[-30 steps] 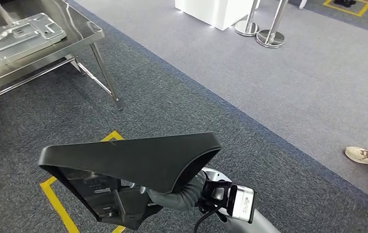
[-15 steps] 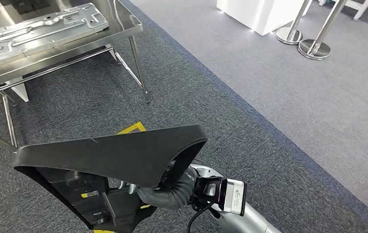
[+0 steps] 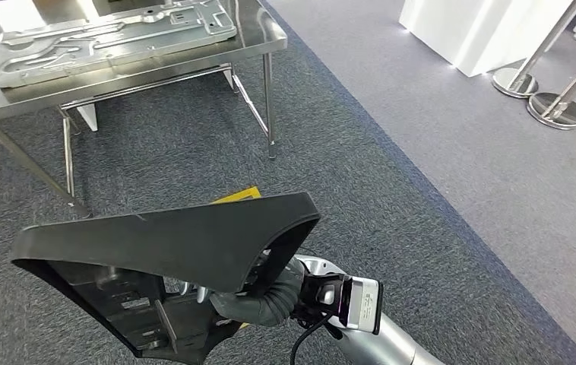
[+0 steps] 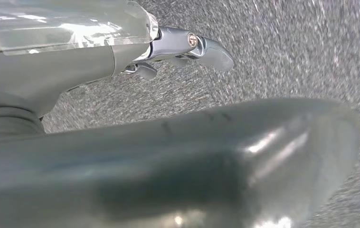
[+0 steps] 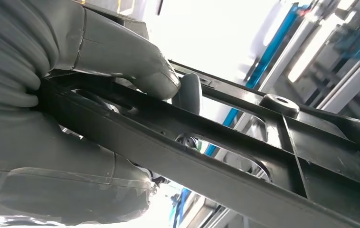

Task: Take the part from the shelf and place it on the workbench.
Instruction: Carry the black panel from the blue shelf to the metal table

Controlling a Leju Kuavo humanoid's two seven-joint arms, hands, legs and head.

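Right hand (image 5: 73,118) grips the black part (image 3: 171,247), fingers (image 5: 187,92) clenched on its ribbed underside, above carpet, well short of the steel bench (image 3: 266,34). Left hand (image 4: 121,47) fingers are open.

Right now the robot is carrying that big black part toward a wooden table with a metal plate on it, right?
Not wooden: the workbench is shiny steel, as the head view shows. The rest holds: the right hand grips the black part, and a metal plate lies on the bench.
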